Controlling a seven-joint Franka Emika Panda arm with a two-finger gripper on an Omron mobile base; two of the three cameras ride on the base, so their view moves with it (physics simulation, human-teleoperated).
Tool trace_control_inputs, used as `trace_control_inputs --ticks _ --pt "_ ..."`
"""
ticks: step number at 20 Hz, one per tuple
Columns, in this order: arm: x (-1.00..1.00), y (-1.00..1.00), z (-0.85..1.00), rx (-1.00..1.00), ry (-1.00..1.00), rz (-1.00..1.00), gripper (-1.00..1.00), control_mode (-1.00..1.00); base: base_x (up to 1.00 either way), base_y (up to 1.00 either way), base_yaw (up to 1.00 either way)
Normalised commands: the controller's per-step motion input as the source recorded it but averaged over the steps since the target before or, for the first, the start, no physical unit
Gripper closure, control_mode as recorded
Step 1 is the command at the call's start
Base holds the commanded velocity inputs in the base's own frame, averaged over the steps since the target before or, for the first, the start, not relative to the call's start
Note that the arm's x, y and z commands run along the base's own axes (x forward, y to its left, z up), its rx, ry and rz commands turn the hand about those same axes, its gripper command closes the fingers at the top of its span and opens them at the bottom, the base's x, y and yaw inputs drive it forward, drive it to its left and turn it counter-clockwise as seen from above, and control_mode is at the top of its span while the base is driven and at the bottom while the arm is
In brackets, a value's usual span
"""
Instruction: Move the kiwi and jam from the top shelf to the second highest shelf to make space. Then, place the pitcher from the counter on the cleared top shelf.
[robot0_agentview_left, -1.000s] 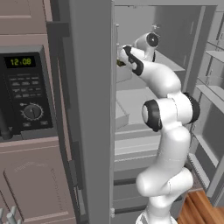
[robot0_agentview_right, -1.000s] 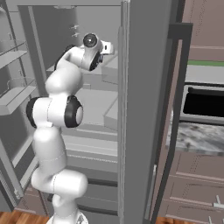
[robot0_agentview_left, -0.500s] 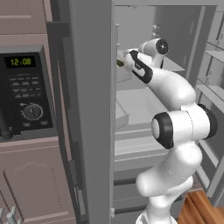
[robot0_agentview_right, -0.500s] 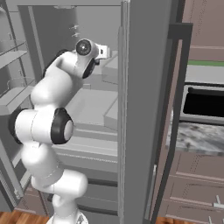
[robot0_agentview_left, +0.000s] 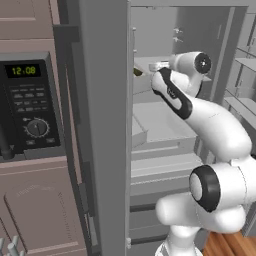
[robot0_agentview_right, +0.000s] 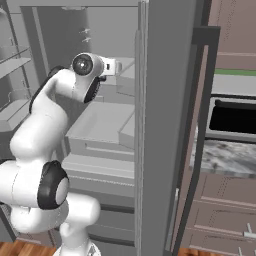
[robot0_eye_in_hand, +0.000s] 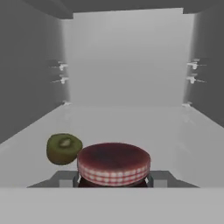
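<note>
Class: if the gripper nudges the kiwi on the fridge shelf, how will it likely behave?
The kiwi looks rounded and small, so it would probably roll rather than slide. It sits close beside the jam, which may stop it rolling that way. Likely light, easily knocked.

One kiwi (robot0_eye_in_hand: 64, 148) on the top shelf (robot0_eye_in_hand: 131, 122), one jam (robot0_eye_in_hand: 113, 164) jar just right of it, nearer us. One microwave (robot0_agentview_left: 27, 107) far left.
</note>
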Motion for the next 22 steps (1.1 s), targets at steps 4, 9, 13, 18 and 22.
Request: trace_control_inputs --ticks 4,9,13,18,22 --pt "-1.00 0.00 -0.01 0.00 -0.06 0.00 1.00 -1.00 0.00 0.00 0.00" --pt "-1.00 0.00 0.00 0.00 0.00 0.00 1.00 -1.00 0.00 0.00 0.00" --pt "-1.00 0.02 -0.14 0.00 0.00 0.00 1.00 -1.00 0.00 0.00 0.00" --pt "-0.93 0.10 -0.27 0.00 0.00 0.00 1.00 -1.00 0.00 0.00 0.00" --pt "-0.50 0.21 -0.33 0.00 0.00 0.00 1.00 -1.00 0.00 0.00 0.00"
